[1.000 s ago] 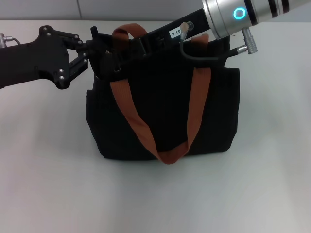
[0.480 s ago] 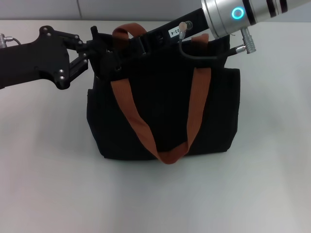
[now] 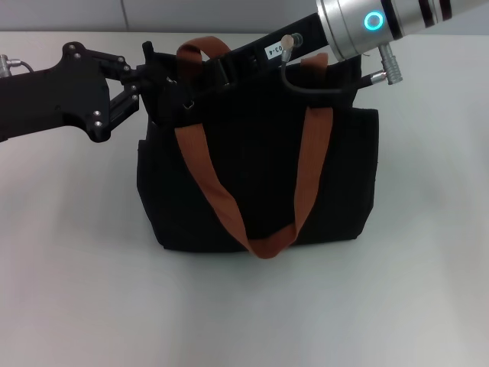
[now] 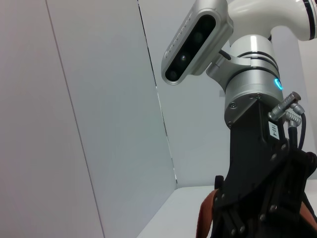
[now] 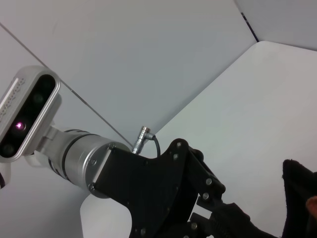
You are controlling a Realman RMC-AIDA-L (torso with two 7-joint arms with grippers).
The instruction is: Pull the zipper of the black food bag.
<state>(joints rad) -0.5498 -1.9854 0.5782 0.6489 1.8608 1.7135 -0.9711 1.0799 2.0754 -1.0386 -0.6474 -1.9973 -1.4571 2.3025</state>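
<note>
The black food bag (image 3: 260, 176) stands upright mid-table, and one orange-brown strap (image 3: 210, 187) loops down its front. My left gripper (image 3: 155, 82) comes in from the left and is shut on the bag's top left corner. My right gripper (image 3: 218, 73) reaches in from the upper right and lies along the bag's top edge, black against black. The zipper is hidden among the grippers and fabric. A small silvery glint (image 3: 187, 106) shows below the top edge; I cannot tell what it is. The right wrist view shows a sliver of the bag (image 5: 299, 198).
The white table (image 3: 244, 313) spreads around the bag, with a grey wall (image 3: 76, 15) behind it. The right arm's silver wrist (image 3: 367, 23), with a lit blue ring and cable plugs, hangs over the bag's back right. The left arm's black body (image 3: 46, 95) spans the left side.
Almost nothing. The bag's top left fabric and the strap beside it have shifted very slightly; both arms stay where they were.
</note>
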